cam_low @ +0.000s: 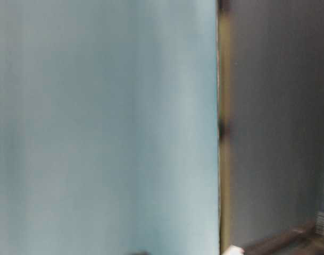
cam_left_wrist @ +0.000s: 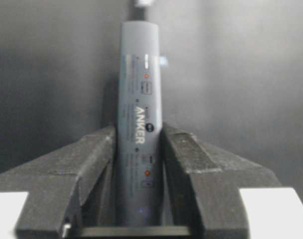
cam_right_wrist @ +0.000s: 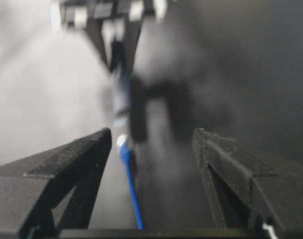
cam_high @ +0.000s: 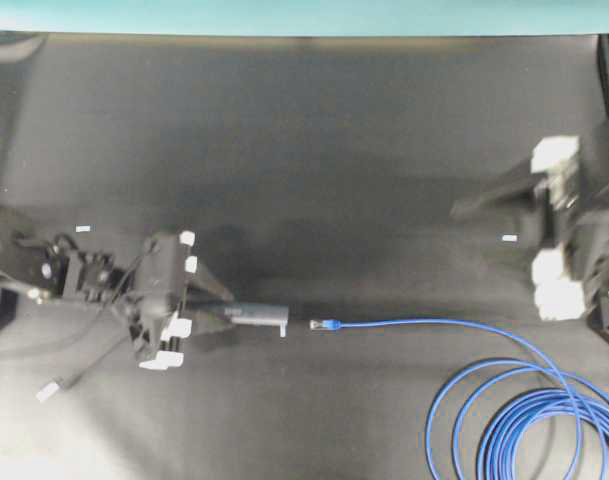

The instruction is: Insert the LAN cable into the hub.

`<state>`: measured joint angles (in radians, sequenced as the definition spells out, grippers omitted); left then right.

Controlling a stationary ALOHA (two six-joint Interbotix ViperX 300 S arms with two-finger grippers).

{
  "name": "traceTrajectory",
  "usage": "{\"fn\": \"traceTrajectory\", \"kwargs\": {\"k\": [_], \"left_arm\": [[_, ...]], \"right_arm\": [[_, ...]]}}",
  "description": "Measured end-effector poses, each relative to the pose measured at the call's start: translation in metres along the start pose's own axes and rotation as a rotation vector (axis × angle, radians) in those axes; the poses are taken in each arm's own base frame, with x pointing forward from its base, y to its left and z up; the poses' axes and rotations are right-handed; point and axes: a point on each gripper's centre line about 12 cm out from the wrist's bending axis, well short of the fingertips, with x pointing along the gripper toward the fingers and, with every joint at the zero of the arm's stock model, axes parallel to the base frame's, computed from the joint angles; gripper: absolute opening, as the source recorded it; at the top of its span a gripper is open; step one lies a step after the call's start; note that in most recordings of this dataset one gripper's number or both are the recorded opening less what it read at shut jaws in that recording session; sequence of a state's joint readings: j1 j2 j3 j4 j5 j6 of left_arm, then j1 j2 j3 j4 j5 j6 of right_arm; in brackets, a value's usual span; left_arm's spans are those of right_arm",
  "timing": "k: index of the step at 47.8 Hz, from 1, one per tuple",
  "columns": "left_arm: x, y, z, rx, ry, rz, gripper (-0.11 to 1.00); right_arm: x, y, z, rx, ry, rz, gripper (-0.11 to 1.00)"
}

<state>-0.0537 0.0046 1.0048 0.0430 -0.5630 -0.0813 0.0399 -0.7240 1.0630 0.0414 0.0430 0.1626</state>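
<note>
Sitting closest to the left wrist camera: two black fingers [cam_left_wrist: 91, 174] of the left gripper [cam_high: 216, 300], pinching the hub [cam_left_wrist: 140, 124] from both sides, "ANKER" lettering facing up, bar pointing straight away from the lens. Hub [cam_high: 252, 316] lying level over the black table [cam_high: 304, 150] in the overhead view, free end aiming right toward the plug [cam_high: 324, 324] of the LAN cable [cam_high: 524, 410] — near it but not touching, a small gap showing between them. Thin grey cord [cam_high: 89, 372] trailing back under the left arm, ending in a small silver plug [cam_high: 49, 391] lower left. Cable running right from its plug along the table, then winding into loops at the lower right corner. Right gripper [cam_high: 474, 208] hovering blurred at the right edge, well apart from the cable plug; fingers [cam_right_wrist: 66, 164] standing spread in the right wrist view, holding nothing, blue cable [cam_right_wrist: 131, 189] showing on the table between and beyond them, hub and left gripper blurred further off. Small white tags [cam_high: 83, 229] lying on the table — one upper left, one [cam_high: 509, 238] near the right gripper. Table-level view showing mostly a teal panel and the dark table's edge, part of the gripper and hub at the lower right.
</note>
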Motion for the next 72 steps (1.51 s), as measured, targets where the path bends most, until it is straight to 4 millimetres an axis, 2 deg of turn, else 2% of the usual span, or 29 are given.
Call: {"fn": "traceTrajectory", "kwargs": {"k": [5,11,17,23,29,37,45,55,63,72], "left_arm": [[-0.012,0.005,0.023,0.010,0.053,0.025,0.28],[-0.028,0.009,0.041,0.020,0.100,0.045,0.28],[-0.044,0.011,0.056,0.011,0.099,0.057,0.28],[-0.048,0.009,0.058,-0.004,0.096,0.052,0.28],[-0.047,0.006,0.057,-0.011,0.102,0.046,0.28],[-0.047,0.002,0.060,-0.007,0.096,0.035,0.28],[-0.047,0.001,0.059,-0.004,0.100,0.030,0.28],[-0.047,-0.001,0.061,0.004,0.088,0.026,0.28],[-0.047,-0.001,0.061,0.002,0.085,0.026,0.28],[-0.047,-0.001,0.061,0.002,0.086,0.026,0.28]], "right_arm": [[0.012,0.004,-0.014,-0.013,0.037,0.018,0.66],[0.030,0.007,-0.032,-0.024,0.065,0.033,0.66],[0.055,0.024,-0.056,-0.060,0.149,0.084,0.69],[0.089,0.027,-0.075,-0.073,0.238,0.072,0.75],[0.118,0.029,-0.085,-0.076,0.277,0.063,0.79],[0.144,0.027,-0.103,-0.079,0.302,0.055,0.79],[0.158,0.024,-0.113,-0.076,0.293,0.048,0.79],[0.171,0.013,-0.112,-0.057,0.279,0.020,0.76],[0.175,0.007,-0.117,-0.052,0.295,0.005,0.67],[0.178,0.015,-0.121,-0.062,0.302,0.022,0.55]]}}
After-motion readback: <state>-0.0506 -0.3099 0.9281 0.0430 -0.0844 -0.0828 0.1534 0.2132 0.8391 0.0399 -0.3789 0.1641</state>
